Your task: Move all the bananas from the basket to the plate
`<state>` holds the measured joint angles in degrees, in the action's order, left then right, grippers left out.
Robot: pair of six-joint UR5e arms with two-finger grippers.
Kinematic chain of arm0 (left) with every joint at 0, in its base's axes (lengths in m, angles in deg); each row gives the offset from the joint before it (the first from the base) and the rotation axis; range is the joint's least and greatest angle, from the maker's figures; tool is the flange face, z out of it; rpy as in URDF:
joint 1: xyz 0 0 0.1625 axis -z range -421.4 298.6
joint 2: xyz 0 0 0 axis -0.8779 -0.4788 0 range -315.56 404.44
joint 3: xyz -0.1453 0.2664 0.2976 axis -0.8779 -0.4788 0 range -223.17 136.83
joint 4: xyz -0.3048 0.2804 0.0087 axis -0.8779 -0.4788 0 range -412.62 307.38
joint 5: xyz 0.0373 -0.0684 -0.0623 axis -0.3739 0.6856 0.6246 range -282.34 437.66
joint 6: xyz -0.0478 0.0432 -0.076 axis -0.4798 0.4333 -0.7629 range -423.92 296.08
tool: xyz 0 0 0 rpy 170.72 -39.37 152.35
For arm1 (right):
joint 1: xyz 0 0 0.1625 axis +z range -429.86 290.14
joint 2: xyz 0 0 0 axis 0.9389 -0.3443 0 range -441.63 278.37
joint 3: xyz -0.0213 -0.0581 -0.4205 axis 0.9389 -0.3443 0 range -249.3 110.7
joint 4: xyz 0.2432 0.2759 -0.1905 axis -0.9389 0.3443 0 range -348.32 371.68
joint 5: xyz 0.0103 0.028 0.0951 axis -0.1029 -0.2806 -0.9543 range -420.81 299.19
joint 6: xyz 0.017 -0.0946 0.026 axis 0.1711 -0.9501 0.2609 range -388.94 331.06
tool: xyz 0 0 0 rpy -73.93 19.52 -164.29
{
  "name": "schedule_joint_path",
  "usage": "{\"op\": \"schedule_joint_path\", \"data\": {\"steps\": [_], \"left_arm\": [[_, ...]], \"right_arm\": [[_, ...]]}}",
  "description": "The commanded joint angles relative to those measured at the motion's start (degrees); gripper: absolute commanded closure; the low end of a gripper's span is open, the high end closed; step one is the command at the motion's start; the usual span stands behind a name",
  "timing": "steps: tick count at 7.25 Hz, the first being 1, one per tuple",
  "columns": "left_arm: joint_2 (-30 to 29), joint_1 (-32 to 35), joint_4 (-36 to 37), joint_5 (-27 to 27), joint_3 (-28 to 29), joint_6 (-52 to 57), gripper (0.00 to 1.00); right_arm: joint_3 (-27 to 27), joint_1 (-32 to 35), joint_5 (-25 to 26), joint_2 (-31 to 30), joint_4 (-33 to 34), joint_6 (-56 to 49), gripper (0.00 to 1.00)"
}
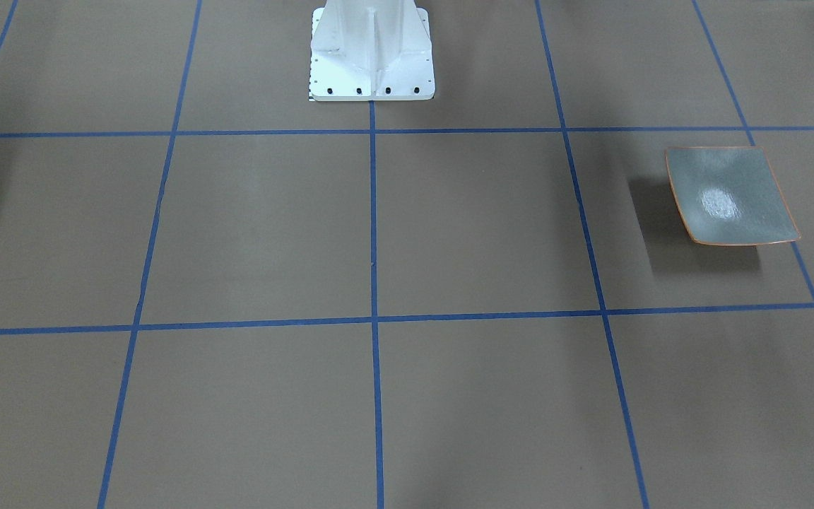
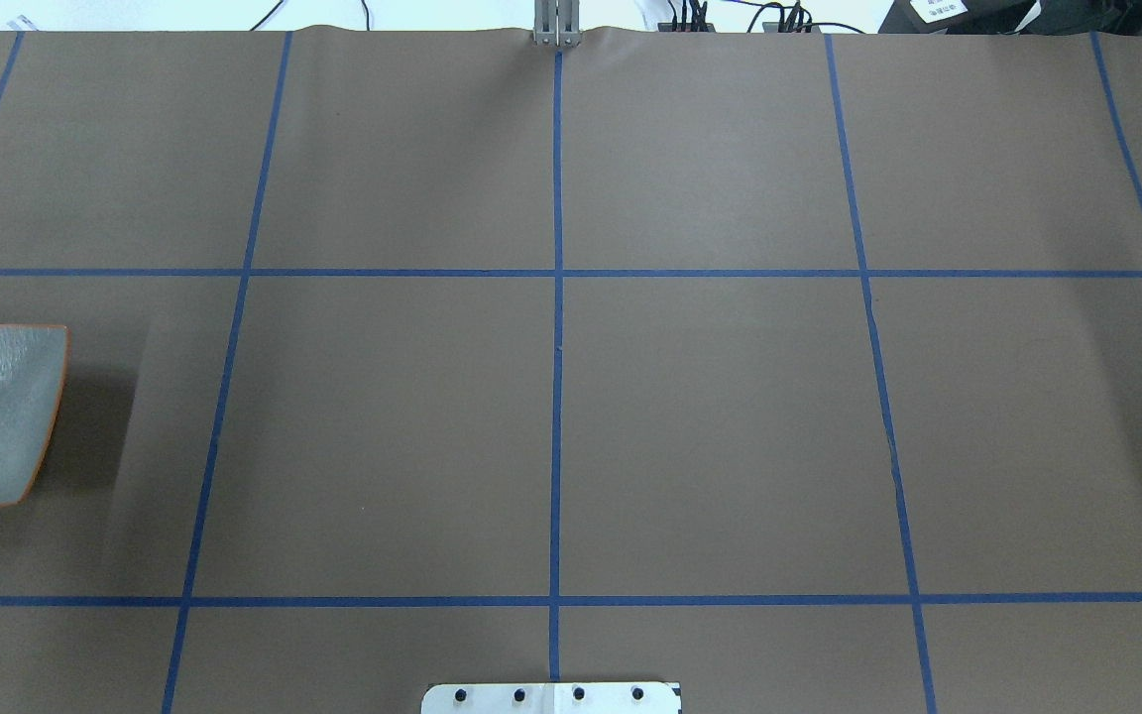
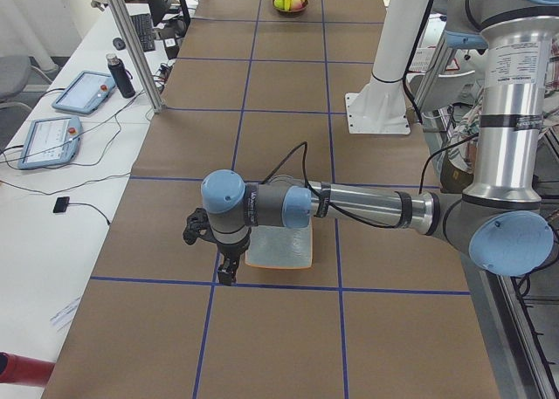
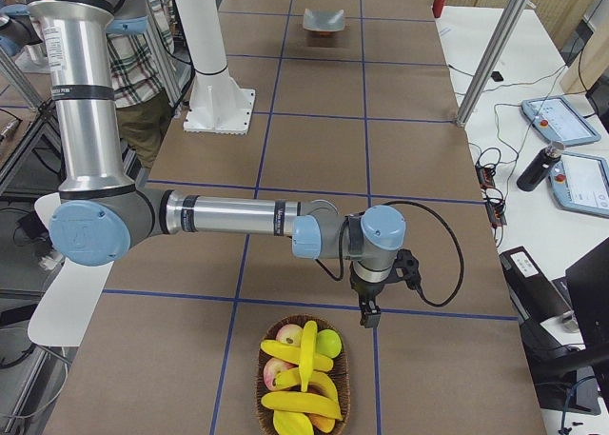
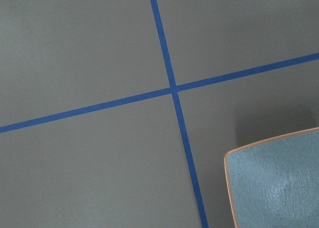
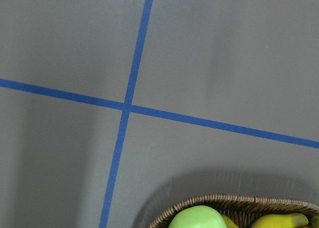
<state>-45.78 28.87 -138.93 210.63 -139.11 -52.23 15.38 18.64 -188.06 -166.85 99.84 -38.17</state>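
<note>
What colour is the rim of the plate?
The plate has a thin orange-brown rim around a glossy grey-green surface. It shows best in the exterior front-facing view.

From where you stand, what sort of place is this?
Probably a robotics lab or test bench: a table papered brown and gridded with blue tape, the robot's left arm and right arm over it, and control tablets alongside.

Bright, even light from overhead fills every view, and all are sharp. The plate (image 1: 728,194) carries a white glare patch near its middle and throws a soft dark shadow onto the brown table (image 1: 449,233) beside it. Both wrist views look cooler and greyer; the basket (image 6: 239,201) casts a faint shadow there
</note>
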Motion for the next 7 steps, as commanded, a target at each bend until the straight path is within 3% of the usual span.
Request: {"op": "schedule_joint_path", "data": {"steps": [1,3,4,6,7], "left_arm": [[-0.14,-0.01,-0.09,0.44,-1.25,0.00,0.00],[0.04,-0.01,0.09,-0.08,-5.20,-0.17,0.00],[-0.48,-0.01,0.00,-0.09,-6.26,0.00,0.00],[2.83,0.26,-11.79,-0.09,-8.82,0.89,0.00],[1.63,0.17,-16.21,-0.43,-6.64,0.71,0.00]], "right_arm": [[3.43,0.01,0.33,-0.38,-0.09,-0.09,0.00],[9.16,-0.08,0.60,-3.01,-0.18,-0.44,0.00],[10.22,-0.17,0.51,-1.54,-1.05,0.17,0.00],[9.53,-0.17,-0.01,-1.26,-4.38,-0.08,0.00],[9.10,-0.17,-0.02,-1.52,-5.18,-0.17,0.00]]}}
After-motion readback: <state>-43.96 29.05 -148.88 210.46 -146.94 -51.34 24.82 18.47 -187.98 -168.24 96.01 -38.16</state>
